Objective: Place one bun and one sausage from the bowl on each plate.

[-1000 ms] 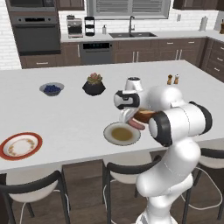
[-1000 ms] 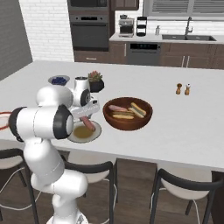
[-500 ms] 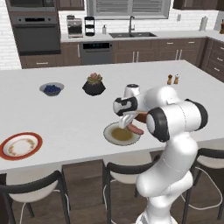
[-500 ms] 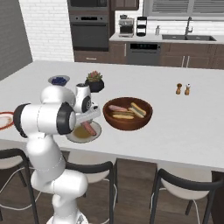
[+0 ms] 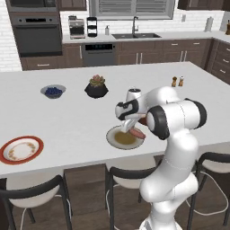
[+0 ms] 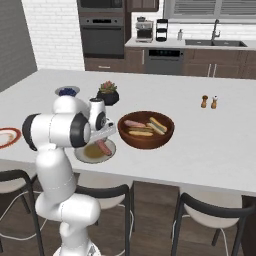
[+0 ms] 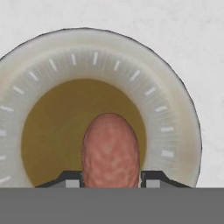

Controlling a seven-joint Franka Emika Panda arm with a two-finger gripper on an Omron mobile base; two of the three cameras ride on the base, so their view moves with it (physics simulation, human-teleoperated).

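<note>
My gripper (image 7: pixel 110 181) is shut on a pinkish sausage (image 7: pixel 110 151), whose free end points down over the brown centre of the pale grey plate (image 7: pixel 175 113). From the right base view the sausage (image 6: pixel 103 147) sits low over that plate (image 6: pixel 87 155), under my gripper (image 6: pixel 102 140); whether it touches, I cannot tell. The reddish-brown bowl (image 6: pixel 165 137) stands just right of the plate with two buns (image 6: pixel 156 124) and a sausage (image 6: pixel 134 123) inside. The orange-rimmed plate (image 5: pixel 21 149) lies far left near the front edge.
A black plant pot (image 5: pixel 96 88) and a small grey bowl of blue berries (image 5: pixel 53 91) stand behind the plates. Salt and pepper shakers (image 6: pixel 209 101) are at the right. Bar stools (image 5: pixel 130 179) line the counter's front edge.
The hand has come down toward the pale grey plate with the sausage still held. Nothing else on the counter has moved.
</note>
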